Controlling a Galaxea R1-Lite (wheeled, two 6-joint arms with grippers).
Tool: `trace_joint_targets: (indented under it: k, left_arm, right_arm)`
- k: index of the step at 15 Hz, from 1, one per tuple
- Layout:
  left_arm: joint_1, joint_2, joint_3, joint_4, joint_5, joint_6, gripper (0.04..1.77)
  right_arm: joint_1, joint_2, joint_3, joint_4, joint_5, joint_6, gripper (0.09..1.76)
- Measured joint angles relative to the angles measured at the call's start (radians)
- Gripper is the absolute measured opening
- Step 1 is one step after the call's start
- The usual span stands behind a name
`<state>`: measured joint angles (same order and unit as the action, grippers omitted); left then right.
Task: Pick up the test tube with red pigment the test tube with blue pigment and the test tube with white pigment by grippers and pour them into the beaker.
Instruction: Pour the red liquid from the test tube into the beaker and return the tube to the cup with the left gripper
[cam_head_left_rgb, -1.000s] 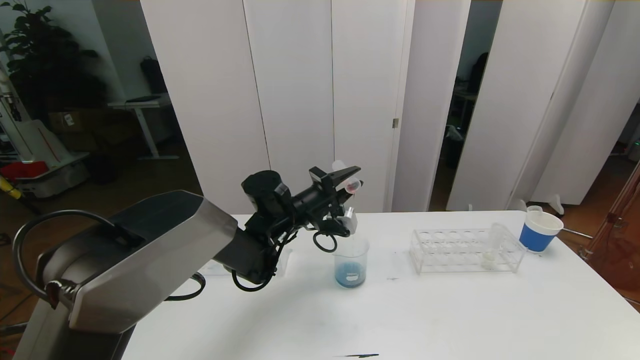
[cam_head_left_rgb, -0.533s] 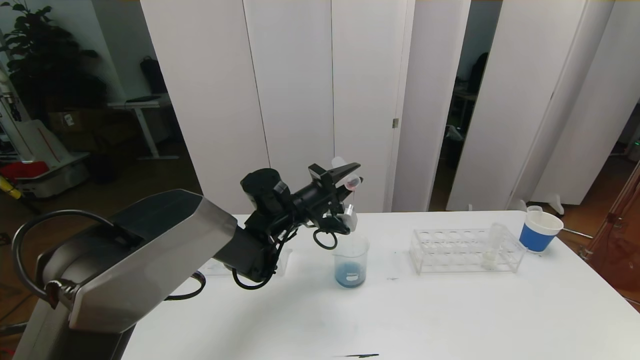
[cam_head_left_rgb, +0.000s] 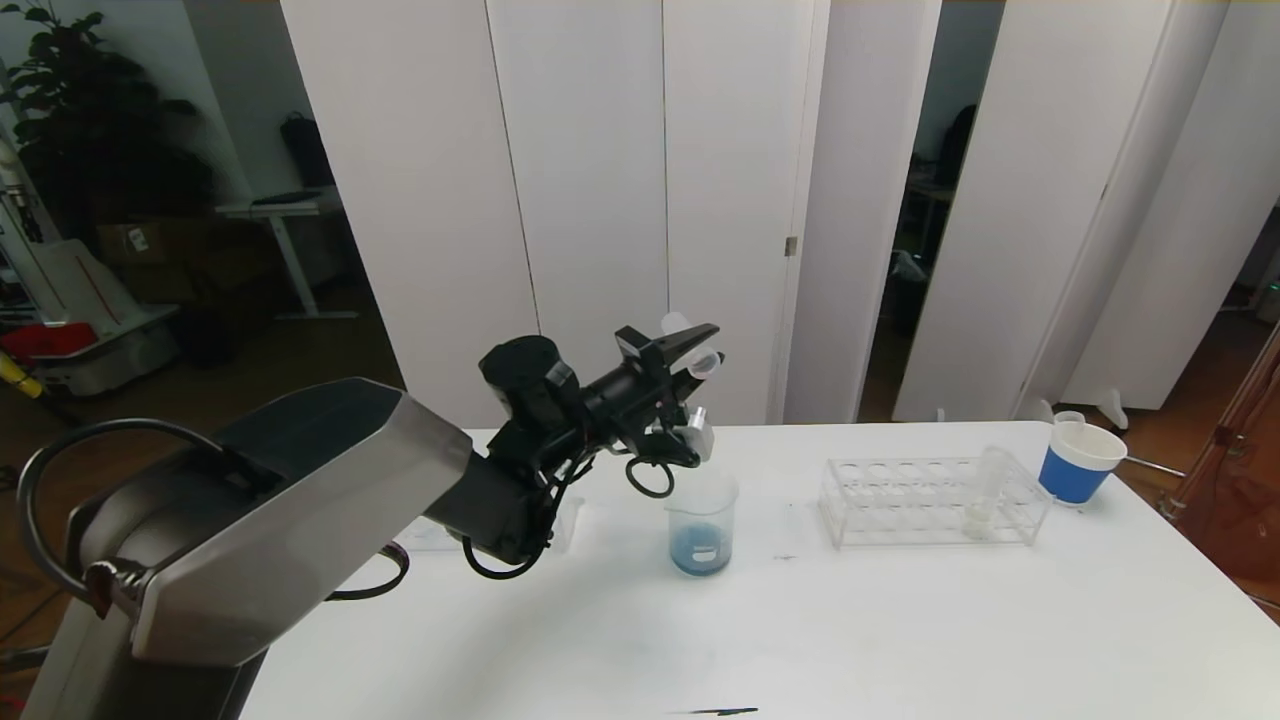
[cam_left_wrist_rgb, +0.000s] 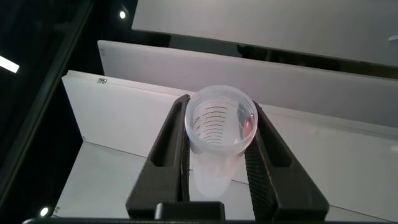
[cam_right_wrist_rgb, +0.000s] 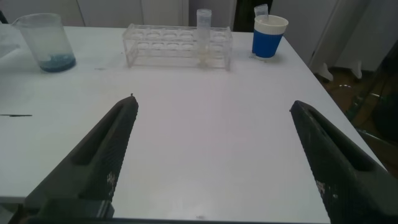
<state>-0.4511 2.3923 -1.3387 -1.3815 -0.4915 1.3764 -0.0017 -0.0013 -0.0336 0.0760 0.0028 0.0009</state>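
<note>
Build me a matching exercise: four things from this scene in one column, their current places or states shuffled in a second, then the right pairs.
Things:
1. beaker
2. test tube with white pigment
3. left gripper
4. paper cup

Places or states:
A. standing in the clear rack
B. on the table's far right corner, beyond the rack
C. raised above the beaker, shut on a tilted tube
D. on the table with blue liquid at its bottom

Pairs: 1-D, 2-A, 3-C, 4-B
</note>
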Motion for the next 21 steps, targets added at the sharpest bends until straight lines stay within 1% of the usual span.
trace_joint_targets:
  k: [2,4,9,11,12,14,17,18,21]
  left_arm:
    - [0.0,-0.007,0.011,0.0,0.012,-0.002,0.6]
    - [-0.001,-0.021,0.04,0.0,0.049,-0.006,0.6]
    - [-0.003,-0.064,0.07,0.0,0.216,-0.03,0.6]
    - [-0.003,-0.091,0.072,0.0,0.285,-0.059,0.6]
    - [-0.003,-0.108,0.073,0.0,0.329,-0.09,0.6]
    - [-0.003,-0.147,0.073,0.018,0.423,-0.183,0.6]
    - [0.002,-0.221,0.084,0.089,0.564,-0.296,0.6]
    - [0.007,-0.248,0.093,0.133,0.605,-0.342,0.6]
    - [0.019,-0.337,0.112,0.347,0.729,-0.542,0.6]
  right_arm:
    - [0.0,0.0,0.0,0.0,0.0,0.0,1.75]
    - [0.0,0.0,0.0,0.0,0.0,0.001,1.75]
    - [0.0,0.0,0.0,0.0,0.0,0.0,1.75]
    - [0.0,0.0,0.0,0.0,0.0,0.0,1.75]
    - [0.0,0.0,0.0,0.0,0.0,0.0,1.75]
    - [0.0,0.0,0.0,0.0,0.0,0.0,1.75]
    - [0.0,0.0,0.0,0.0,0.0,0.0,1.75]
    - [0.0,0.0,0.0,0.0,0.0,0.0,1.75]
    - [0.0,0.0,0.0,0.0,0.0,0.0,1.75]
